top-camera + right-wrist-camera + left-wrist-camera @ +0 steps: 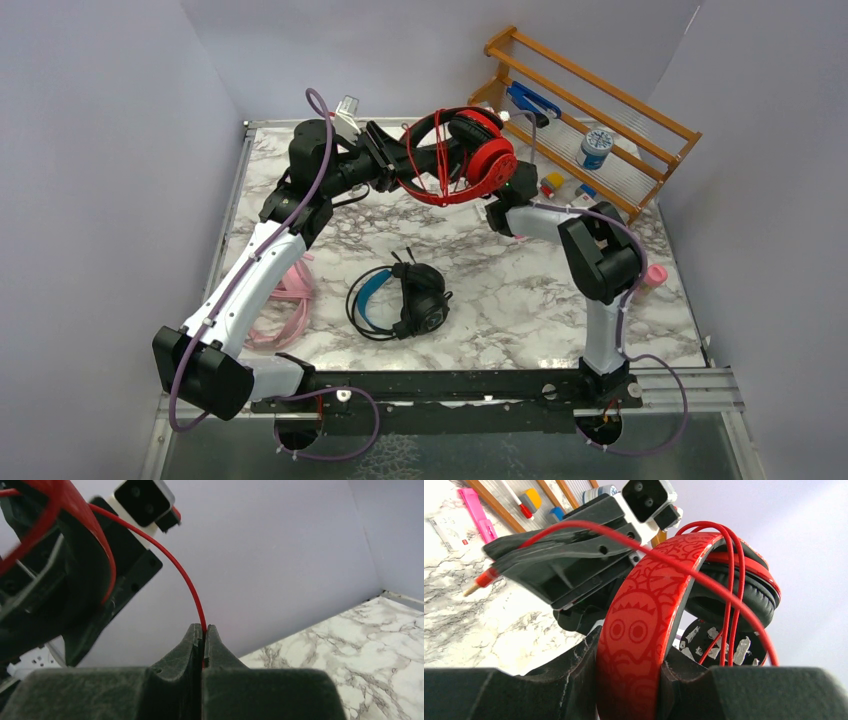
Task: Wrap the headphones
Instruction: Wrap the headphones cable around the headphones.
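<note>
A red headset (pixel 490 160), its band (pixel 634 630) printed with darker red faces, is pictured above a grey-veined white marble tabletop (pixel 520 300).

Count, top view unless noted.

Headsets: 3. One red headset (pixel 488 158), one black headset (pixel 418 300) with a blue band, one pink headset (pixel 297 290).

Red cable (pixel 187 582): 1, seen as several strands over the red band.

Arms: 2, a left arm (pixel 245 290) and a right arm (pixel 600 255).

Counter (pixel 520 290): 1.

Rack (pixel 640 115): 1, wooden.
- In it: 1 jar (pixel 597 148) and 1 blue tool (pixel 532 102).
- Small coloured pieces: number not clear.

Pink item (pixel 654 276) at the counter's right edge: 1.
</note>
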Motion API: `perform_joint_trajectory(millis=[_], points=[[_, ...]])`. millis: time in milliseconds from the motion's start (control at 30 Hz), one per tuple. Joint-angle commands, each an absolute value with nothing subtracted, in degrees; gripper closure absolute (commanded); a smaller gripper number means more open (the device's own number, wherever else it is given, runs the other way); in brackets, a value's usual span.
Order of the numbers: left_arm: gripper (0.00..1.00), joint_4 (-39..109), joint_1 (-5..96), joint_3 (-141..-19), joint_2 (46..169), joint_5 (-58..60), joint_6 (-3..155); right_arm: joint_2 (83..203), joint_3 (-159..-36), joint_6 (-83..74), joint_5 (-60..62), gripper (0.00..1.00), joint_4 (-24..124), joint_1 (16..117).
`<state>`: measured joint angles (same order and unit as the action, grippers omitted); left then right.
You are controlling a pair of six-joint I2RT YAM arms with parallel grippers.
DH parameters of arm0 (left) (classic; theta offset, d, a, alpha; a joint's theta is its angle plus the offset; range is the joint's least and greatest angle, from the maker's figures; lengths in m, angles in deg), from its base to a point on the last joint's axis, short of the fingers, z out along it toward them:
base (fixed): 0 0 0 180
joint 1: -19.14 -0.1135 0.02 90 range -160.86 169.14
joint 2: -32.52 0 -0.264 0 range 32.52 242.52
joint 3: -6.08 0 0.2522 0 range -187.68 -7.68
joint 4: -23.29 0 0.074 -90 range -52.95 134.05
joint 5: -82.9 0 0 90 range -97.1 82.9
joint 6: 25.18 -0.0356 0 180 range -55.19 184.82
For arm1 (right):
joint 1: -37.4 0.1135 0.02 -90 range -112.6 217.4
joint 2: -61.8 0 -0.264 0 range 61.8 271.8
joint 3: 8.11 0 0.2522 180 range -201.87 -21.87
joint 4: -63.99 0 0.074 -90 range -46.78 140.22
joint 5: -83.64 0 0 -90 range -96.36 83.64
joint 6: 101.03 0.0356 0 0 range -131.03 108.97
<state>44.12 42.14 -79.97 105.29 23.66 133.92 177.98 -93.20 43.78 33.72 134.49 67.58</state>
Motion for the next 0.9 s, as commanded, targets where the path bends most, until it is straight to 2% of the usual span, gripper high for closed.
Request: perform_joint_trajectory(millis=[0, 333, 633, 867], points=[[1.00, 41.9, 42.4, -80.4, 104.0, 24.9, 134.4, 174.6, -91.1, 46.7, 23.7, 1.00, 140.6, 66.1], [1.00, 42.4, 42.4, -81.0, 103.8, 25.1, 134.1, 173.3, -88.3, 47.1, 18.8, 1.00, 138.4, 61.6], [1.00, 42.9, 42.3, -82.0, 104.2, 25.3, 133.8, 174.4, -89.1, 46.9, 19.8, 1.00, 134.8, 60.1], [1.00, 45.8, 42.4, -82.2, 104.0, 23.8, 132.6, 173.8, -87.0, 48.1, 18.4, 1.00, 137.5, 58.2]])
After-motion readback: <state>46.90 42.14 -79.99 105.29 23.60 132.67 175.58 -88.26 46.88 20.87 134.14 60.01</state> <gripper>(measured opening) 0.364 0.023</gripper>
